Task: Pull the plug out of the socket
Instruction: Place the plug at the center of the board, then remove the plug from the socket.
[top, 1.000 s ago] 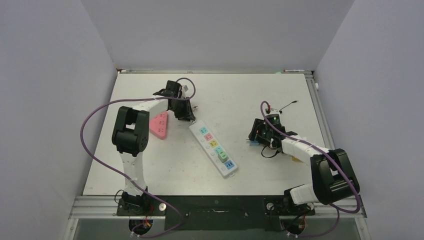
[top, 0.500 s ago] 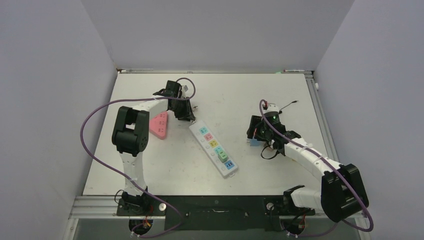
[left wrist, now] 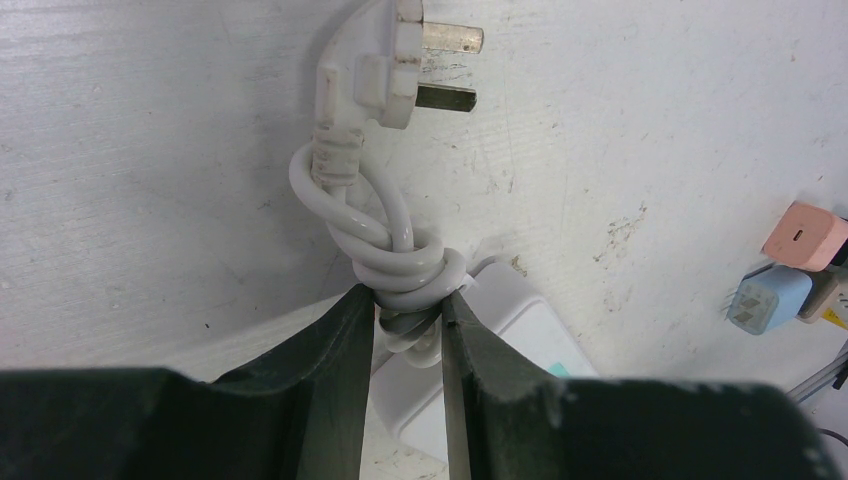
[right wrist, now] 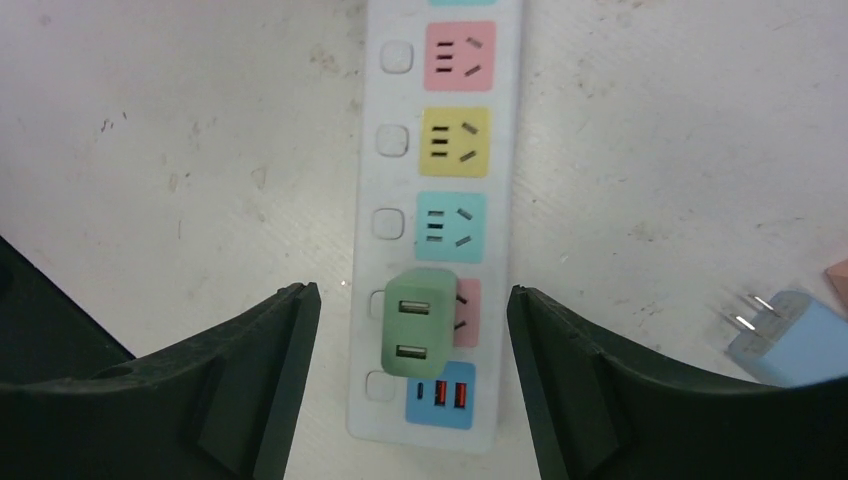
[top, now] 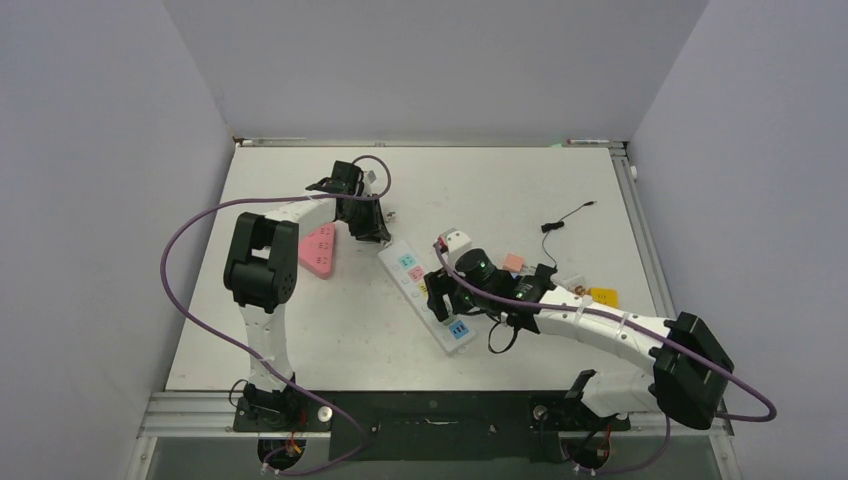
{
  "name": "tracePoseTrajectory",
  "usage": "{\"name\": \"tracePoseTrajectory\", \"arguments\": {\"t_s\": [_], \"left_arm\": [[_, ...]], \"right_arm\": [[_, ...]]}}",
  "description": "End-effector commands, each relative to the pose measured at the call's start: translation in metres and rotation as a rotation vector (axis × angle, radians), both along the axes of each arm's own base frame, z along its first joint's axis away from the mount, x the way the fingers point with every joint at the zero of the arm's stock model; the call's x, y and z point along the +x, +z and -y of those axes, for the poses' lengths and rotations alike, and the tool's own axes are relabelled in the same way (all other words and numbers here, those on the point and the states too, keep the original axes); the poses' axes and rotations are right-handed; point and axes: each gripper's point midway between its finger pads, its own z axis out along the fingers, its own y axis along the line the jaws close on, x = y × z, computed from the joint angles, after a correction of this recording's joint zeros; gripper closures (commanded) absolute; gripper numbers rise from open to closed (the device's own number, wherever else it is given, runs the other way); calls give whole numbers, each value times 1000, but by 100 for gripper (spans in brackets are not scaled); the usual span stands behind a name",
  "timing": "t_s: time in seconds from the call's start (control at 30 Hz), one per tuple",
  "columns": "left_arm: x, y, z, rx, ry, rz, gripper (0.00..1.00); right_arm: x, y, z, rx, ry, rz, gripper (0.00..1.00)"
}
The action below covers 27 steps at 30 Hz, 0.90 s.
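A white power strip [right wrist: 445, 150] with coloured sockets lies on the table; it also shows in the top view [top: 404, 264]. A green USB plug [right wrist: 424, 320] sits in its pink socket near the blue USB end. My right gripper [right wrist: 412, 292] is open, with the fingers on either side of the green plug and not touching it. In the top view the right gripper [top: 441, 292] hangs over the strip and hides the plug. My left gripper [left wrist: 408, 300] is shut on the strip's knotted white cord [left wrist: 405, 265] at the strip's far end, as in the top view [top: 370, 228].
The cord's white pronged mains plug [left wrist: 380, 70] lies loose on the table. A pink charger [top: 513, 263] and a blue charger [right wrist: 795, 335] lie right of the strip. A pink triangular socket block [top: 320, 250], a thin black cable [top: 566, 217] and a yellow piece [top: 603, 296] are also on the table.
My right arm has swung left from the loose chargers to over the power strip's near end. The left arm has not moved.
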Motion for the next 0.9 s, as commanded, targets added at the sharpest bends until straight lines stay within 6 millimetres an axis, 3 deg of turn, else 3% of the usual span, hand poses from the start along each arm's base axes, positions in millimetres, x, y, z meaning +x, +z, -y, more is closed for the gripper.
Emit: {"name": "tracePoseTrajectory", "arguments": {"t_s": [0.0, 0.4, 0.87], "left_arm": [[11, -19, -27, 105, 32, 13, 100], [10, -20, -29, 108, 33, 10, 100], [11, -18, -28, 105, 32, 14, 100]], "right_arm": [[-1, 2, -7, -103, 1, 75, 29], [-7, -14, -14, -250, 6, 148, 28], [-8, -31, -24, -288, 25, 130, 54]]}}
